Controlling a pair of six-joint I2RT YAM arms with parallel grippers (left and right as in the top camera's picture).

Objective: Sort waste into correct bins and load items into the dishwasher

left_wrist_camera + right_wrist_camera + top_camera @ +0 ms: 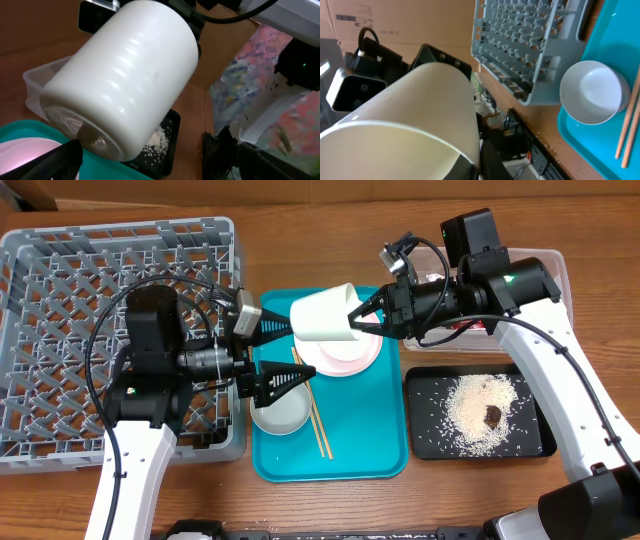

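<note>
- Cup first: the white cup (325,313) hangs in the air on its side, above the far part of the teal tray (370,450), with its base pointing to the left arm and its mouth to the right arm
- The right gripper (362,318) holds the white cup at the rim, its fingers closed on the wall at the mouth; in the right wrist view the cup (415,115) fills the near part of the picture
- The left gripper (300,352) is spread wide and grips nothing; its upper finger points at the cup's base, and I cannot tell if it touches
- In the left wrist view the base of the cup (130,75) faces the camera, between the two dark fingers
- Under the cup, a pale pink plate (362,358) lies on the teal tray, partly covered by the cup
- The white bowl (283,415) stands upright on the left side of the same tray, and the chopsticks (317,420) lie just beside it
- The dish rack (60,310) is to the left, close to the teal tray's edge
- To the right, the black tray (425,445) holds rice grains (470,425) and a brown lump (493,415)
- The clear tub (553,268) is behind it, mostly hidden by the right arm
</note>
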